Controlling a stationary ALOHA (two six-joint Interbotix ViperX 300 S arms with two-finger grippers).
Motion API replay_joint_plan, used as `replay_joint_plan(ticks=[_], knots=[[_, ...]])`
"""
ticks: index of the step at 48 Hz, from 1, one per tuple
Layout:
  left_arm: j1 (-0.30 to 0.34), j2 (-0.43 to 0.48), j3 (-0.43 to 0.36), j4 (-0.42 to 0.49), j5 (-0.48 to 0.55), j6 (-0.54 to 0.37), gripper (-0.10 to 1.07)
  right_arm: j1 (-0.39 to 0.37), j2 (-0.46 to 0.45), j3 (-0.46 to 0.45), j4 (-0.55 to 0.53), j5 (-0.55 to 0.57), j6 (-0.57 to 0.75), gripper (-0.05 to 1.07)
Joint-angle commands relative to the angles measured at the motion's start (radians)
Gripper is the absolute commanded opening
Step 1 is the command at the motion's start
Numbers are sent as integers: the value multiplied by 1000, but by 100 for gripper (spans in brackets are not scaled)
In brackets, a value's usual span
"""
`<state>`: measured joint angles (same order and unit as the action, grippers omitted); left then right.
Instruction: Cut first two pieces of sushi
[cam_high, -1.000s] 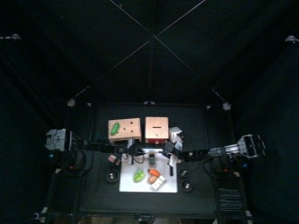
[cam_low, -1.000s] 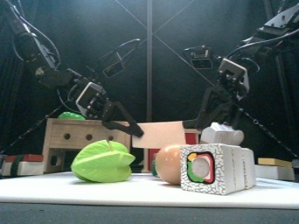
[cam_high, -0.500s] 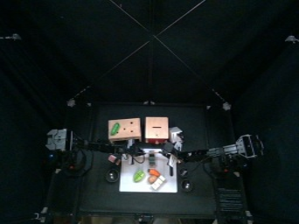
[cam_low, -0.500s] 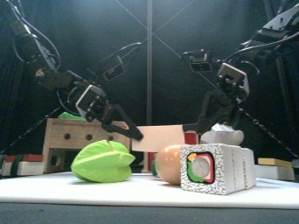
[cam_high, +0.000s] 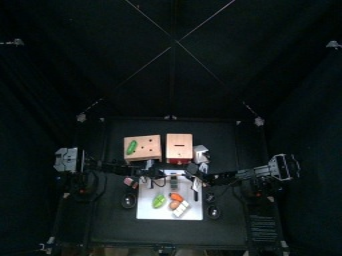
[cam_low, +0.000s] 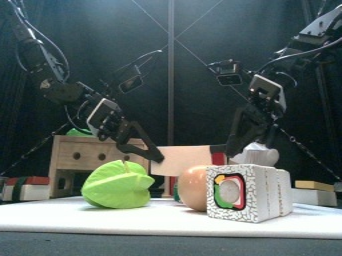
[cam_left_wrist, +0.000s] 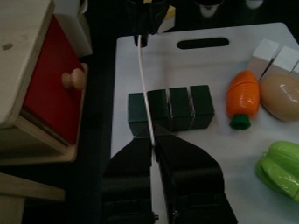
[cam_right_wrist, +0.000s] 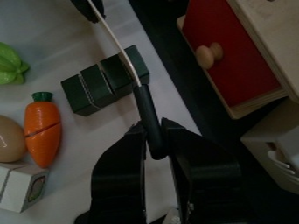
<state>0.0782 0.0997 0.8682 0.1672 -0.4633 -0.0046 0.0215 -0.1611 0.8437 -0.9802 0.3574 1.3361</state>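
The sushi (cam_left_wrist: 181, 109) is a dark green roll of several joined pieces lying on the white cutting board (cam_left_wrist: 211, 52). A knife (cam_left_wrist: 142, 79) with a thin white blade lies across the roll's end piece, on the side of the red drawer. My right gripper (cam_right_wrist: 146, 129) is shut on the knife's black handle (cam_right_wrist: 143, 103), and the blade (cam_right_wrist: 117, 48) runs out over the sushi (cam_right_wrist: 100, 87). My left gripper (cam_left_wrist: 152, 144) is shut on the blade's far end. In the front view both arms hang behind the toys and the roll is hidden.
A carrot (cam_left_wrist: 242, 98), a peach-coloured egg shape (cam_left_wrist: 281, 92), a green vegetable (cam_left_wrist: 281, 171) and white blocks (cam_left_wrist: 274, 57) share the board. A wooden box with a red drawer (cam_left_wrist: 52, 61) stands right beside the board. A white roll-faced block (cam_low: 247, 192) stands at the front.
The right arm has barely moved with the knife. The left arm has barely moved.
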Motion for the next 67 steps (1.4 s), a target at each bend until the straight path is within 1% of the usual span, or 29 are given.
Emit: replay_joint_plan(ticks=[1, 16, 40, 49, 54, 67], knots=[[-34, -2, 6, 3, 5, -2, 36, -6, -3, 3, 12, 21, 8, 39], [-44, -2, 8, 3, 25, -2, 36, 15, -8, -2, 34, 21, 8, 39], [-40, 0, 6, -6, 32, 3, 36, 9, 0, -2, 31, 28, 8, 39], [-35, -9, 5, -3, 31, 6, 36, 8, -15, -5, 28, 66, 6, 39], [-34, -11, 5, -5, 32, 6, 36, 9, -23, -3, 29, 69, 6, 39], [-37, 11, 11, -6, 32, 5, 36, 15, 3, 0, 37, 67, 8, 39]])
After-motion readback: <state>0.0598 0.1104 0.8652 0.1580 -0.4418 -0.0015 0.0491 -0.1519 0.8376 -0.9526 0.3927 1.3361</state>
